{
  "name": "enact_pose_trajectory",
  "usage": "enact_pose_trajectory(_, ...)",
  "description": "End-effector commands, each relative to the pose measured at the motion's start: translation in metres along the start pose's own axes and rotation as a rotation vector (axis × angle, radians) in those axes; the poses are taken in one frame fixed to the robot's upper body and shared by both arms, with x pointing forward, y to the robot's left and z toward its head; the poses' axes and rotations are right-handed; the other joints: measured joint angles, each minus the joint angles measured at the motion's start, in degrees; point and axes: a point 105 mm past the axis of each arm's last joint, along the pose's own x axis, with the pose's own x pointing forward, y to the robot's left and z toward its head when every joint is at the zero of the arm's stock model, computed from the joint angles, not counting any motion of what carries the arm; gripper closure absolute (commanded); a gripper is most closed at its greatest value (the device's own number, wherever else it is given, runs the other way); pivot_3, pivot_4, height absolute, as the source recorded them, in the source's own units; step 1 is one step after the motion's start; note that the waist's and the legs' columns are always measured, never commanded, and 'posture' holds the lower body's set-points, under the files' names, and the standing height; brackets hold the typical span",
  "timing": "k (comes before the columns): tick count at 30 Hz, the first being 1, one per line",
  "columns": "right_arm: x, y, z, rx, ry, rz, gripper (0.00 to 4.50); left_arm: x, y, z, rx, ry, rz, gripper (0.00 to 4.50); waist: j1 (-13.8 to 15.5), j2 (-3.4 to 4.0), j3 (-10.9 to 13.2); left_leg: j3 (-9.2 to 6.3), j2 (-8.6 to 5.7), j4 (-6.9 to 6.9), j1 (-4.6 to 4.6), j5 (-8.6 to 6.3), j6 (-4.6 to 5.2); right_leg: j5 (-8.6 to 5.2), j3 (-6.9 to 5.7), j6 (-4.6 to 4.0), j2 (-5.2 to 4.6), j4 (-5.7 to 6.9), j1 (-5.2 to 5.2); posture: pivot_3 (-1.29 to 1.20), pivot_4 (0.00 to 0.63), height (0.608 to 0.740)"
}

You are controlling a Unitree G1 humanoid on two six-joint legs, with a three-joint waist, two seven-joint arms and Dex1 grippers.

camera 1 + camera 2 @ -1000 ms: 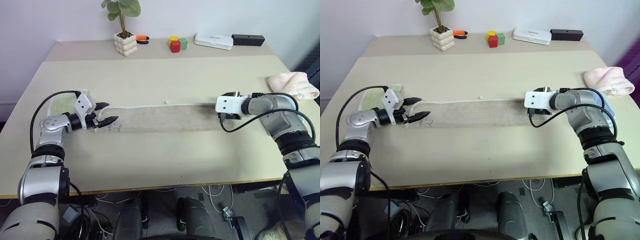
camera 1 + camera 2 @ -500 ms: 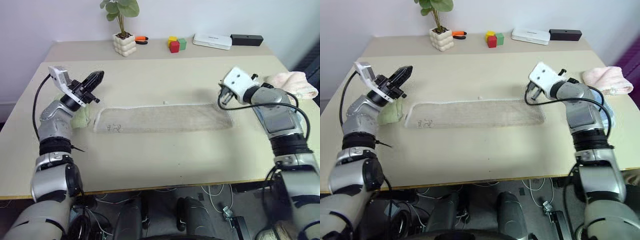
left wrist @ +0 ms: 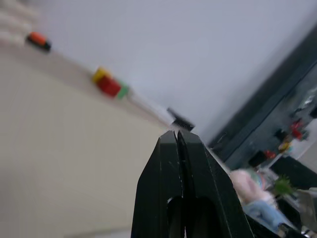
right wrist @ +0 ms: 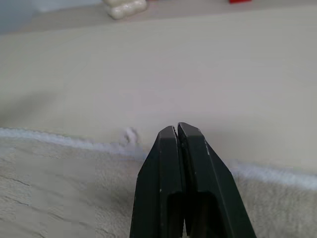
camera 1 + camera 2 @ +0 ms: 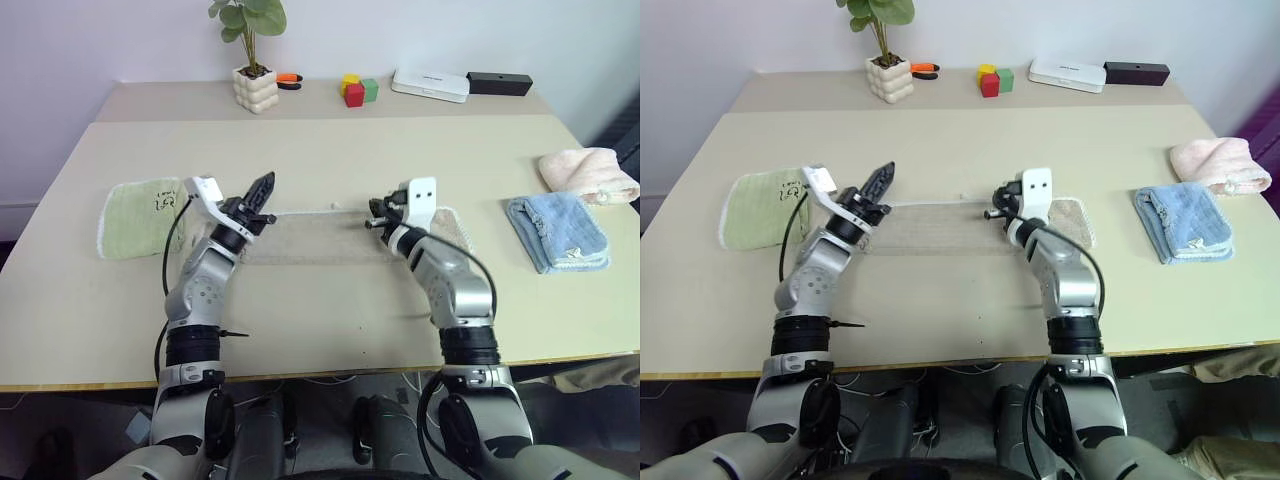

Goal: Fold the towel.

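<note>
Worktop (image 5: 320, 330) mid-frame: towel (image 5: 320, 238) strip runs left-right under both closed, empty fingers, left gripper (image 5: 265, 184), right gripper (image 5: 374, 214).

Bright, even indoor light with soft shadows (left wrist view's background blurred), head views sharp.

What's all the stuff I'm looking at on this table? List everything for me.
towel: one, beige, long strip at table middle
cloth: one, light green, left of the towel
blue cloth: one, right side
pink cloth: one, far right edge
plant: one, green in white pot, back
blocks: yellow, red, green, back
white box: one, back
black box: one, back right
left pincer: black, shut, empty
right pincer: black, shut, empty
</note>
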Motion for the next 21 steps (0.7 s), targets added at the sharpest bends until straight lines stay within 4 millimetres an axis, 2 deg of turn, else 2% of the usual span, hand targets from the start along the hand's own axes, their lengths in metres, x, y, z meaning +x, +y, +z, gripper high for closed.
enact_pose_trajectory(1, -0.002, -0.027, 0.0, -0.055, -0.041, -0.108, 4.46, -0.005, 0.024, 0.008, 0.1, -0.001, 0.103, 4.5, -0.23, 0.0, 0.0, 0.0, 0.0, 0.0, 0.0, 0.0, 0.0, 0.0, 0.0, 0.0, 0.0, 0.0, 0.0, 0.0, 0.15, 0.74)
enact_pose_trajectory(5, -0.009, -0.059, 0.0, -0.129, -0.047, -0.219, 4.46, -0.017, 0.056, 0.023, 0.167, -0.012, 0.221, 4.5, -0.06, 0.0, -0.01, -0.01, 0.02, -0.01, 0.01, 0.0, 0.0, 0.0, 0.0, -0.01, 0.01, -0.01, 0.0, 0.0, 0.15, 0.74)
enact_pose_trajectory(9, -0.013, -0.077, 0.006, -0.189, -0.059, -0.281, 4.46, -0.03, 0.077, 0.022, 0.189, 0.037, 0.289, 4.5, 0.06, 0.0, -0.01, -0.01, 0.02, -0.01, 0.01, 0.0, 0.0, 0.0, 0.0, -0.01, 0.0, -0.02, 0.0, 0.0, 0.15, 0.74)
enact_pose_trajectory(14, -0.019, -0.1, 0.015, -0.244, -0.065, -0.347, 4.46, -0.037, 0.086, 0.025, 0.18, 0.052, 0.3, 4.5, 0.05, 0.01, -0.01, -0.01, 0.02, -0.01, 0.02, 0.0, 0.0, 0.0, 0.0, -0.01, -0.01, -0.01, 0.02, 0.0, 0.15, 0.74)
enact_pose_trajectory(17, -0.021, -0.107, 0.017, -0.255, -0.065, -0.343, 4.46, -0.035, 0.077, 0.026, 0.122, 0.04, 0.226, 4.5, -0.05, 0.01, -0.01, 0.0, 0.02, -0.02, 0.03, 0.0, 0.0, -0.01, 0.0, -0.01, -0.01, -0.01, 0.02, 0.0, 0.15, 0.74)
enact_pose_trajectory(18, -0.022, -0.105, 0.021, -0.227, -0.102, -0.312, 4.49, -0.033, 0.072, 0.027, 0.12, 0.036, 0.195, 4.25, -0.06, 0.01, -0.01, 0.01, 0.02, -0.02, 0.03, 0.0, 0.0, -0.01, 0.0, -0.01, -0.01, -0.01, 0.01, 0.0, 0.15, 0.74)
enact_pose_trajectory(20, -0.027, -0.103, 0.031, -0.17, -0.17, -0.278, 3.98, -0.029, 0.064, 0.029, 0.147, 0.035, 0.147, 3.67, -0.09, 0.01, -0.01, 0.01, 0.03, -0.04, 0.02, 0.0, 0.0, -0.01, 0.0, 0.0, -0.01, -0.02, 0.0, 0.0, 0.15, 0.74)
enact_pose_trajectory(21, -0.028, -0.102, 0.035, -0.152, -0.19, -0.262, 3.68, -0.027, 0.059, 0.03, 0.161, 0.039, 0.126, 3.21, -0.08, 0.0, -0.01, 0.01, 0.03, -0.04, 0.02, 0.0, 0.0, -0.01, 0.0, 0.0, -0.01, -0.02, 0.01, 0.0, 0.15, 0.74)
